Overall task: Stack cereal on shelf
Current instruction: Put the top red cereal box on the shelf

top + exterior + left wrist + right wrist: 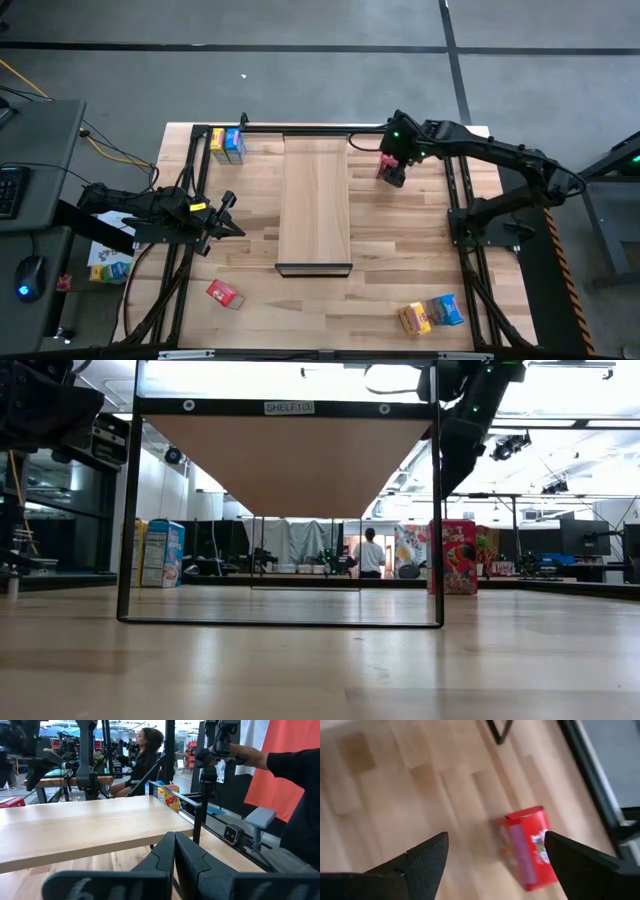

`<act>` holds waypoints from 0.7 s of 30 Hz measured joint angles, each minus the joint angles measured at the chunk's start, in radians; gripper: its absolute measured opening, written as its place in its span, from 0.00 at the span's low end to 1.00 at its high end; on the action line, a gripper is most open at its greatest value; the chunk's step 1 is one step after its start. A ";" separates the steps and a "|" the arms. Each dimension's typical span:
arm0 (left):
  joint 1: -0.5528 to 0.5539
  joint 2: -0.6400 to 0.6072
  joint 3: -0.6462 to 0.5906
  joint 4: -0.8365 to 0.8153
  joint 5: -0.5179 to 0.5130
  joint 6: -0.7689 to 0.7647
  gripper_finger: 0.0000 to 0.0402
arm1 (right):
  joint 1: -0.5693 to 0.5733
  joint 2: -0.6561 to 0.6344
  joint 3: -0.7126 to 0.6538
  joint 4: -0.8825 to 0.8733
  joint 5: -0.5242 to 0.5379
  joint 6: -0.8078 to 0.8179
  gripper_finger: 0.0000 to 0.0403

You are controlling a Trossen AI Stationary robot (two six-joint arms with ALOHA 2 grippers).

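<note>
A red cereal box (527,847) stands upright on the tabletop at the far right of the shelf (315,200), a pale board raised on a black frame. My right gripper (495,855) hangs open above this box (383,163), slanting down, with its fingers clear of it. More cereal stands on the table: a yellow and blue pair (227,145) at the far left, a red box (224,293) at the near left, and a yellow and blue pair (432,314) at the near right. My left gripper (225,215) waits shut to the left of the shelf.
The black frame (130,510) carries the shelf board above the tabletop, with thin uprights at its corners. More black rails (455,200) run along the table's left and right sides. Bare tabletop lies near the front edge between the boxes. People (142,757) are in the room beyond.
</note>
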 joint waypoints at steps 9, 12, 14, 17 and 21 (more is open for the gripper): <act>0.000 0.000 0.000 0.000 0.000 0.000 0.01 | 0.000 0.000 0.000 -0.061 0.069 -0.155 0.80; 0.000 0.000 0.000 0.000 0.000 0.000 0.01 | 0.000 0.009 0.000 -0.060 0.070 -0.161 0.80; 0.000 0.000 0.000 0.000 0.000 0.000 0.01 | -0.002 0.028 0.000 -0.064 0.079 -0.163 0.80; 0.000 0.000 0.000 0.000 0.000 0.000 0.01 | -0.005 0.072 0.000 -0.060 0.098 -0.180 0.80; 0.000 0.000 0.000 0.000 0.000 0.000 0.01 | -0.006 0.123 -0.001 -0.031 0.180 -0.195 0.80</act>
